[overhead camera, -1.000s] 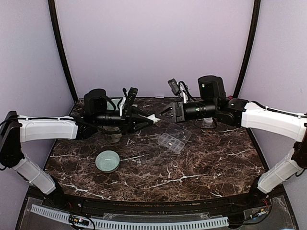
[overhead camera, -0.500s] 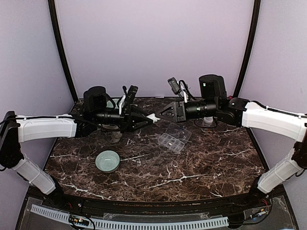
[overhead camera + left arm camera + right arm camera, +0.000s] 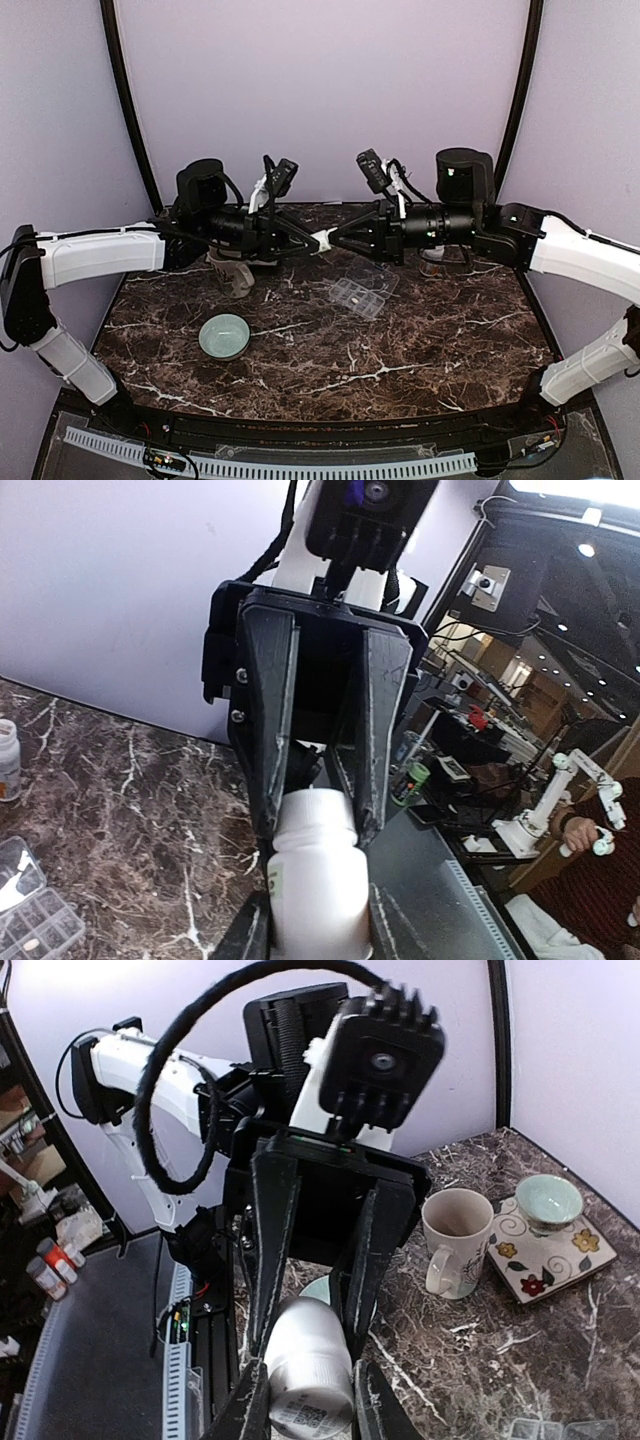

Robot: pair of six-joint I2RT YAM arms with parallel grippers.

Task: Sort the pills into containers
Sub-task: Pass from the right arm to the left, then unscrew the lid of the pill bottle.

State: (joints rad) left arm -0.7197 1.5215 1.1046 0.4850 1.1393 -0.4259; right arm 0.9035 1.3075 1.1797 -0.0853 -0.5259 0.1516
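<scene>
A small white pill bottle (image 3: 322, 241) hangs level above the table's back middle, held from both ends. My left gripper (image 3: 316, 243) is shut on its body (image 3: 318, 900). My right gripper (image 3: 331, 239) is shut on its ribbed cap (image 3: 308, 1400). In the left wrist view the right gripper's fingers (image 3: 365, 780) clamp the cap. The containers, one clear compartment box (image 3: 362, 290) with its lid open, lie on the marble just below and right of the bottle, also visible as the box (image 3: 35, 935). One small pale pill (image 3: 349, 296) lies in a compartment. Other pills are hidden.
A pale green bowl (image 3: 224, 335) sits front left. A mug (image 3: 457, 1240) stands under my left arm, next to a flowered plate (image 3: 540, 1260) carrying a second green bowl (image 3: 548, 1200). Another white bottle (image 3: 8, 760) stands at the back right.
My right gripper has closed the gap and shut on the bottle's cap. Both wrists have risen a little. The bottle stays in my left gripper at about the same spot.
</scene>
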